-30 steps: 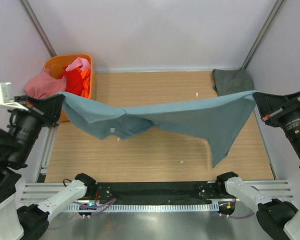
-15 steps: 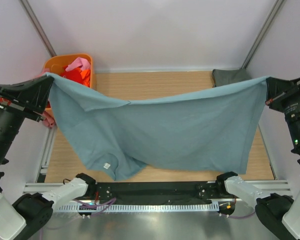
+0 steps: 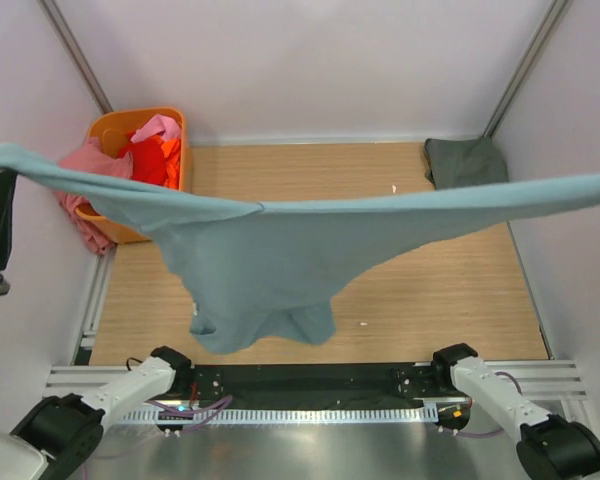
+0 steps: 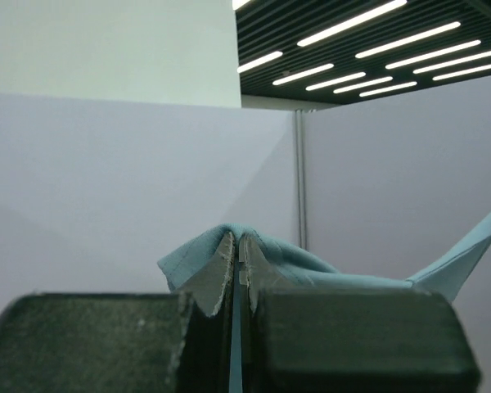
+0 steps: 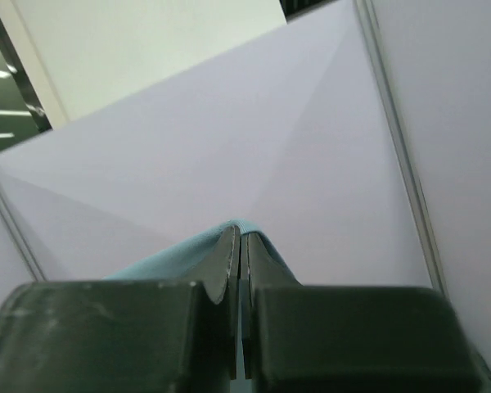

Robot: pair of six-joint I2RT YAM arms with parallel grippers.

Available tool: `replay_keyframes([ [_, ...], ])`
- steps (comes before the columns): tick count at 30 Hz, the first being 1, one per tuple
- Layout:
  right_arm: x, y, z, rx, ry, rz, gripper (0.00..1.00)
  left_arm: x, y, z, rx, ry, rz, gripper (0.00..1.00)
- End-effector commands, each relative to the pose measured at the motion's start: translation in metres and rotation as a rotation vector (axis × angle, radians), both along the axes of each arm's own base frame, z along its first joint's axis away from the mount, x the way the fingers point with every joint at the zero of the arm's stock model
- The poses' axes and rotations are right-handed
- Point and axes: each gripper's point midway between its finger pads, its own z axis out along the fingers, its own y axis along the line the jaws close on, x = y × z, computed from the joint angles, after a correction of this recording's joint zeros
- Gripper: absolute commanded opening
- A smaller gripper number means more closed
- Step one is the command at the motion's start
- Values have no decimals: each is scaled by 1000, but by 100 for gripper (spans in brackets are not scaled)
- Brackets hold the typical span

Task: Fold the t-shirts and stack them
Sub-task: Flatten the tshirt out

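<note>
The large blue-teal t-shirt (image 3: 270, 270) is stretched high across the whole top view, one end at the left edge and the other at the right edge. Its body sags in a bunch above the near middle of the table. My left gripper (image 4: 236, 246) is shut on a fold of teal cloth (image 4: 295, 262), and only a dark part of that arm shows at the top view's left edge. My right gripper (image 5: 240, 237) is shut on the other teal end (image 5: 188, 250) and is outside the top view. A dark grey-green t-shirt (image 3: 465, 162) lies at the back right corner.
An orange plastic basket (image 3: 108, 128) stands at the back left, holding pink (image 3: 80, 165), red (image 3: 145, 160) and orange (image 3: 170, 152) shirts, the pink one spilling over its side. The wooden table (image 3: 430, 290) is walled by pale panels on three sides.
Both arms have risen and spread outward, the right gripper out of the top view. The teal shirt has gone from hanging as a broad sheet to a taut band with its body swung up.
</note>
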Motion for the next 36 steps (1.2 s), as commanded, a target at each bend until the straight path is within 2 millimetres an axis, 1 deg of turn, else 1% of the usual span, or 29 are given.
replay_keyframes([
  [1, -45, -21, 29, 38, -166, -51, 1, -30, 3, 26, -25, -158, -37, 0],
  [3, -38, -18, 28, 22, -147, -47, 1, -22, -4, 23, -9, -143, -50, 0],
  [5, -23, -15, 25, -1, -106, -50, 1, -12, -10, 20, 11, -125, -47, 0],
  [6, 1, -10, 18, -17, -42, -61, 1, 2, -17, 16, 30, -101, -43, 0],
  [8, 34, -6, 5, -29, 52, -81, 1, 27, -23, 8, 58, -51, -6, 0],
  [9, 66, -3, -11, -49, 153, -121, 1, 48, -30, 2, 78, -9, 12, 0],
  [11, 102, 8, -29, -82, 247, -132, 1, 89, -33, -15, 105, 84, 100, 0],
  [12, 136, 13, -49, -109, 335, -180, 1, 121, -42, -28, 136, 148, 130, 0],
  [14, 170, 19, -69, -136, 415, -229, 1, 161, -42, -43, 134, 238, 218, 0],
  [15, 195, 26, -84, -164, 462, -244, 1, 204, -55, -63, 188, 311, 260, 0],
  [17, 249, 41, -120, -211, 574, -285, 1, 238, -66, -85, 240, 398, 290, 0],
  [18, 268, 31, -137, -211, 628, -331, 1, 261, -67, -100, 265, 443, 335, 0],
  [19, 309, 33, -174, -171, 722, -347, 1, 303, -80, -131, 315, 522, 354, 0],
  [20, 328, 29, -194, -144, 772, -349, 1, 326, -83, -148, 328, 571, 369, 0],
  [21, 347, 21, -217, -118, 820, -349, 1, 351, -75, -166, 319, 629, 386, 0],
  [22, 369, 7, -242, -59, 863, -370, 1, 379, -76, -190, 318, 704, 388, 0],
  [23, 401, 5, -287, -65, 957, -380, 1, 426, -80, -229, 333, 792, 409, 0],
  [24, 418, -5, -308, -39, 994, -411, 1, 484, -76, -314, 366, 986, 458, 0],
  [25, 431, -8, -327, -47, 1037, -424, 1, 478, -64, -293, 322, 967, 490, 0],
  [26, 459, -2, -384, -68, 1153, -389, 1, 521, -68, -344, 338, 1044, 519, 2],
  [27, 466, -1, -380, -64, 1168, -376, 32, 529, -66, -374, 353, 1122, 539, 6],
  [28, 472, 1, -389, -68, 1206, -363, 60, 536, -67, -393, 328, 1165, 550, 31],
  [29, 476, 3, -400, -72, 1243, -359, 74, 537, -70, -426, 337, 1246, 540, 46],
  [30, 477, 6, -399, -82, 1259, -360, 89, 533, -71, -433, 326, 1280, 530, 59],
  [31, 476, 8, -395, -89, 1252, -359, 96, 529, -71, -436, 310, 1299, 532, 70],
  [32, 475, 13, -390, -106, 1240, -344, 99, 518, -70, -441, 281, 1338, 527, 73],
  [33, 468, 15, -374, -103, 1196, -332, 100, 516, -73, -430, 263, 1306, 509, 79],
  [35, 457, 16, -359, -96, 1159, -330, 100, 506, -76, -425, 270, 1300, 494, 99],
  [36, 451, 17, -363, -87, 1162, -322, 100, 494, -76, -404, 263, 1270, 488, 100],
])
